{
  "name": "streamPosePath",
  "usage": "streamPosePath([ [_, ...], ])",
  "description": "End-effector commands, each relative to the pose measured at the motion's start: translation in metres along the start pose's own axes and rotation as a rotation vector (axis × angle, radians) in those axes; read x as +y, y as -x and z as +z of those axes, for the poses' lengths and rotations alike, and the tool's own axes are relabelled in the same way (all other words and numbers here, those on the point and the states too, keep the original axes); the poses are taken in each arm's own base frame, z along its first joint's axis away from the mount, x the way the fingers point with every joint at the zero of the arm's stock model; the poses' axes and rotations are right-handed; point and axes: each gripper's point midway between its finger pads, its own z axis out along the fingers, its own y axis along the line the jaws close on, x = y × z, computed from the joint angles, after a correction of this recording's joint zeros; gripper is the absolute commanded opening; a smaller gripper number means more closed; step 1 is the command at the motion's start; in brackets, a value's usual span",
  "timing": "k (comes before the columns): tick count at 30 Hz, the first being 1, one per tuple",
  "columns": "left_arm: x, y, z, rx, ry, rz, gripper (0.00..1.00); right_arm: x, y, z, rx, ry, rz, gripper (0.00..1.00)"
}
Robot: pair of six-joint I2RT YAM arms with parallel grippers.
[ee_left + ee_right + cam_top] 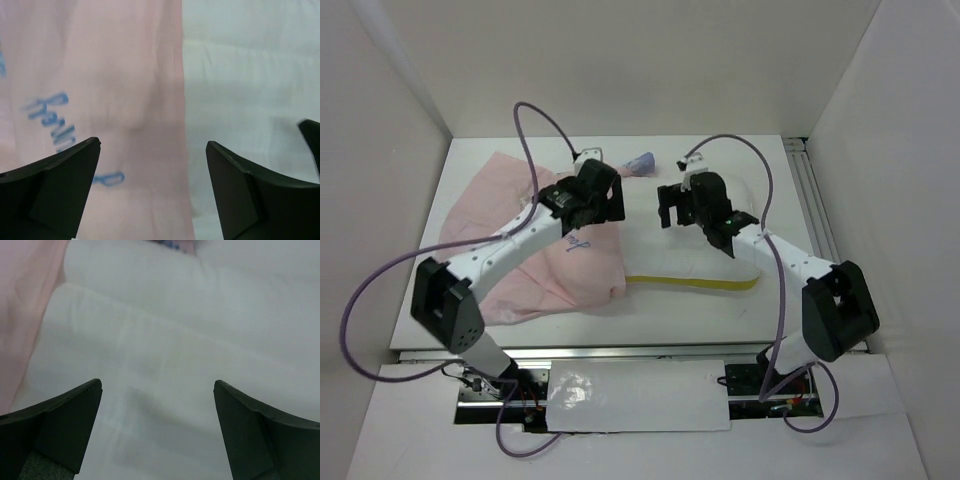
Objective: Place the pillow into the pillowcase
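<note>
my left claw point(152, 144) stands spread to its full width over the line where the pillowcase point(100, 100) meets the pillow point(250, 100), with nothing between its fingers. my right claw point(157, 383) is equally wide and equally empty, hanging above bare pillow. status as i judge it: the pillow lies mid-table, its left part under the pink cloth and its right part sticking out uncovered, the yellow seam point(690, 283) along its near side, so the job is partly done. risks: with neither claw gripping, nothing pins the cloth, and the puffy filling could push the case back off. a new pinch taken too deep would catch cloth and pillow together, so a pull would drag both instead of sliding one over the other. a pinch on a single layer would close the mouth rather than open it. the cables point(535, 130) loop high and could snag if the arms cross. clearances: the two claws face each other closely over the middle, so there is little room between them. the table point(760, 160) is bare to the right of the pillow, up to the rail point(815, 200). the walls point(380, 150) close in on three sides, and the yellow seam sits near the front edge, so a pull toward me has little margin.
</note>
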Motion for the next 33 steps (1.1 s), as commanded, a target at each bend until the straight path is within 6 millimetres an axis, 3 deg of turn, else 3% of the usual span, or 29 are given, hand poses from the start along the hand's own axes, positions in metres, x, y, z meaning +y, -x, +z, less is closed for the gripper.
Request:
streamPosePath([
  [1,0.000,0.043,0.039,-0.035,0.050,0.071,1.00,0.015,0.060,0.016,-0.116,0.216,-0.317,1.00],
  [3,0.008,0.063,0.060,-0.044,0.085,0.063,1.00,0.009,0.053,0.035,-0.074,0.237,-0.371,1.00],
  [4,0.007,0.069,0.069,-0.042,0.081,0.065,1.00,0.006,0.058,0.041,-0.080,0.245,-0.388,1.00],
  [5,-0.001,0.088,0.072,-0.066,0.054,0.078,1.00,0.006,0.075,0.044,-0.116,0.282,-0.422,1.00],
  [6,0.000,0.080,0.097,-0.032,0.077,0.099,1.00,0.004,0.066,0.055,-0.080,0.299,-0.423,1.00],
  [8,-0.005,0.104,0.112,-0.088,0.093,0.116,1.00,0.005,0.068,0.063,-0.071,0.342,-0.473,1.00],
  [9,-0.001,0.093,0.140,-0.050,0.117,0.140,1.00,0.007,0.076,0.067,-0.082,0.350,-0.495,1.00],
  [10,-0.005,0.095,0.148,-0.052,0.117,0.153,1.00,0.007,0.064,0.077,-0.053,0.371,-0.511,1.00],
  [11,-0.011,0.111,0.151,-0.092,0.115,0.152,1.00,0.010,0.063,0.081,-0.059,0.399,-0.553,1.00],
  [12,-0.015,0.109,0.158,-0.077,0.105,0.165,1.00,0.007,0.066,0.086,-0.066,0.401,-0.563,1.00],
  [13,-0.014,0.112,0.167,-0.074,0.095,0.156,1.00,0.008,0.049,0.096,-0.022,0.427,-0.566,1.00],
  [14,-0.020,0.109,0.178,-0.065,0.076,0.166,1.00,0.004,0.048,0.101,-0.015,0.433,-0.569,1.00],
  [15,-0.029,0.104,0.182,-0.044,0.032,0.168,1.00,0.001,0.058,0.107,-0.034,0.429,-0.568,1.00],
  [16,-0.026,0.102,0.188,-0.037,0.025,0.162,1.00,0.001,0.039,0.117,0.024,0.454,-0.552,1.00],
  [18,-0.020,0.099,0.196,-0.029,0.035,0.168,0.96,0.000,0.035,0.124,0.042,0.471,-0.501,1.00],
  [19,-0.020,0.099,0.196,-0.029,0.035,0.168,0.88,-0.004,0.040,0.129,0.038,0.461,-0.481,1.00],
  [21,-0.015,0.092,0.202,-0.006,0.025,0.152,0.77,0.001,0.016,0.136,0.097,0.515,-0.448,0.96],
  [22,-0.013,0.097,0.204,-0.016,0.013,0.141,0.59,0.003,0.009,0.136,0.113,0.535,-0.439,0.94],
  [24,-0.018,0.095,0.212,-0.012,-0.049,0.177,0.37,0.007,-0.001,0.138,0.128,0.551,-0.452,0.80],
  [25,-0.016,0.093,0.218,-0.003,-0.068,0.195,0.06,0.012,-0.002,0.138,0.130,0.553,-0.460,0.72],
  [26,-0.017,0.098,0.217,-0.007,-0.093,0.208,0.00,0.010,-0.010,0.137,0.157,0.546,-0.454,0.55],
  [28,-0.028,0.096,0.221,-0.013,-0.169,0.270,0.00,0.011,-0.023,0.136,0.184,0.543,-0.454,0.29],
  [30,-0.034,0.105,0.214,-0.041,-0.207,0.307,0.00,0.014,-0.019,0.137,0.168,0.523,-0.451,0.00],
  [31,-0.037,0.106,0.211,-0.048,-0.221,0.306,0.00,0.014,-0.015,0.133,0.161,0.522,-0.453,0.00],
  [33,-0.048,0.118,0.190,-0.077,-0.263,0.308,0.00,0.018,0.011,0.124,0.084,0.511,-0.461,0.00],
])
